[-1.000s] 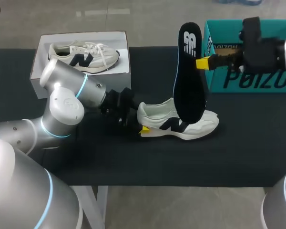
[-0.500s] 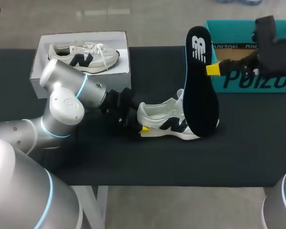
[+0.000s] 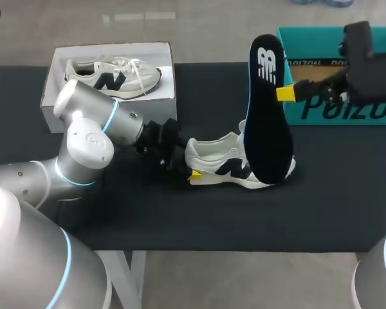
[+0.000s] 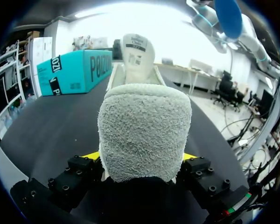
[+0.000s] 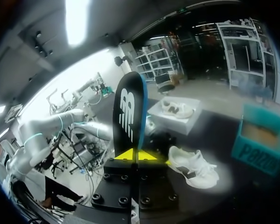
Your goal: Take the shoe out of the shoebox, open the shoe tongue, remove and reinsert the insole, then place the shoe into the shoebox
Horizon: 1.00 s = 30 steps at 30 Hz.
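progress: shoe [image 3: 213,161] out of box [image 3: 338,111], on table beside it; insole [image 3: 267,119] out; reinsert + boxing left to do | left arm: low along table, left gripper [image 3: 192,173] clamped on shoe heel | right arm: raised, right gripper [image 3: 285,93] pinching insole edge; insole upright, lower end over shoe's front

The right tool [image 3: 285,94] has carried the insole [image 3: 268,122] slightly rightward
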Available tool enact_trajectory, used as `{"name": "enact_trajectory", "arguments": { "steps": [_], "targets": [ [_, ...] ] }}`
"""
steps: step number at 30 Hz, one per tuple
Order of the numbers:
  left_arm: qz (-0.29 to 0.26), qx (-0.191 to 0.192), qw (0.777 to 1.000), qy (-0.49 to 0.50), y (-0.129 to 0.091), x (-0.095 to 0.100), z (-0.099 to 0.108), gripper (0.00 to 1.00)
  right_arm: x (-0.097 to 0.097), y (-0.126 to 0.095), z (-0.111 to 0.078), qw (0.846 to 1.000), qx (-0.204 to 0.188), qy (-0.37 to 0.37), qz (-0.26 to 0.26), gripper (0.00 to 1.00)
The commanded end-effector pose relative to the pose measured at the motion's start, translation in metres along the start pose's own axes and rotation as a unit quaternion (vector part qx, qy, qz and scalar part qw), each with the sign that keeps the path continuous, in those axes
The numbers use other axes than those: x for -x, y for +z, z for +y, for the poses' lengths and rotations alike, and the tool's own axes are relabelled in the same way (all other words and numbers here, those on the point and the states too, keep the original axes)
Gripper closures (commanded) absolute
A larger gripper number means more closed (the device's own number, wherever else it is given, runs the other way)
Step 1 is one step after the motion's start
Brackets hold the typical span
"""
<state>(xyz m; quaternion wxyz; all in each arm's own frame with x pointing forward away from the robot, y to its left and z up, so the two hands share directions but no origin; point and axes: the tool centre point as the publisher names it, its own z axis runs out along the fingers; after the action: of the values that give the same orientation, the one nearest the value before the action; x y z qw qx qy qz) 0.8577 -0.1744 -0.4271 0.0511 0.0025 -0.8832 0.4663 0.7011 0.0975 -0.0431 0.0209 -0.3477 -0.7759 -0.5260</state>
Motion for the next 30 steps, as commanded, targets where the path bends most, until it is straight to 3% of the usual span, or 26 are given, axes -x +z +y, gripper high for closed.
{"name": "enact_trajectory", "arguments": {
  "steps": [1, 26, 27, 28, 29, 30],
  "targets": [
    [0.001, 0.001, 1.000, 0.000, 0.0016, 0.0011, 0.0006, 1.00, -0.0006, 0.0116, 0.0075, 1.000, 0.003, 0.001, 0.000, 1.00],
    [0.001, 0.001, 1.000, 0.000, 0.0016, 0.0011, 0.0006, 0.97, -0.0024, 0.0094, 0.0131, 1.000, 0.017, 0.010, -0.016, 1.00],
    [0.001, 0.001, 1.000, 0.000, 0.0016, 0.0011, 0.0006, 0.69, -0.0024, 0.0094, 0.0131, 1.000, 0.017, 0.010, -0.016, 1.00],
    [0.001, 0.001, 1.000, 0.000, 0.0016, 0.0011, 0.0006, 0.08, -0.0024, 0.0094, 0.0131, 1.000, 0.017, 0.010, -0.016, 1.00],
    [0.001, 0.001, 1.000, 0.000, 0.0016, 0.0011, 0.0006, 0.00, -0.0024, 0.0094, 0.0131, 1.000, 0.017, 0.010, -0.016, 1.00],
    [0.001, 0.001, 1.000, 0.000, 0.0016, 0.0011, 0.0006, 0.00, -0.0024, 0.0094, 0.0131, 1.000, 0.017, 0.010, -0.016, 1.00]
  ]
}}
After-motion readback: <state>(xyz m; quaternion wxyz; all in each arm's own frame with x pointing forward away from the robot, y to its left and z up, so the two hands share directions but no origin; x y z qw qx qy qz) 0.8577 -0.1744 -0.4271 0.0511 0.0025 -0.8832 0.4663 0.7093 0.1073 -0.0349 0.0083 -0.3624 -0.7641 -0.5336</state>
